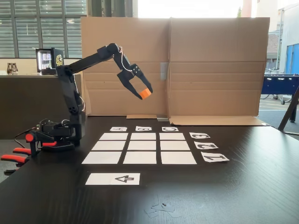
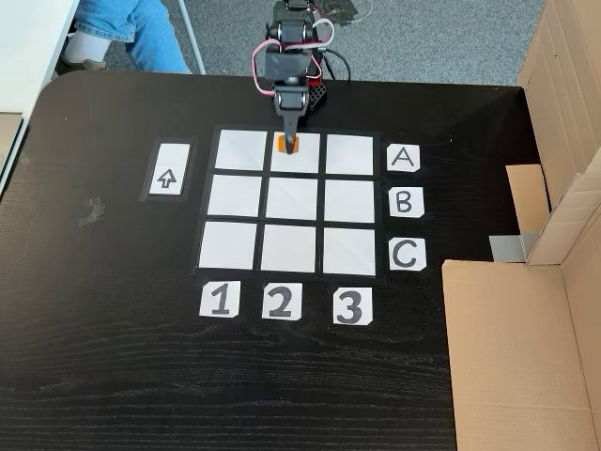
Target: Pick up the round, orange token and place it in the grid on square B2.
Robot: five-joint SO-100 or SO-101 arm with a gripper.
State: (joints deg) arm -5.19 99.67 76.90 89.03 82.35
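My black gripper [image 1: 144, 94] is shut on the orange token [image 1: 145, 93] and holds it high in the air, well above the table in the fixed view from the front. From above, the token [image 2: 289, 143] and gripper [image 2: 289, 144] appear over the cell in the top row, middle column. The grid [image 2: 234, 196] of nine white rectangles lies flat on the black table, with cards A, B, C on its right and 1, 2, 3 below it. Square B2 [image 2: 292, 198], the middle cell, is bare; it is also bare in the front view [image 1: 143, 145].
A long white card with a black arrow [image 2: 167, 170] lies left of the grid. A cardboard wall [image 1: 215, 65] stands behind the table. Red-handled clamps [image 1: 18, 154] hold the arm's base at the table edge. A person's legs [image 2: 131, 33] show beyond the table.
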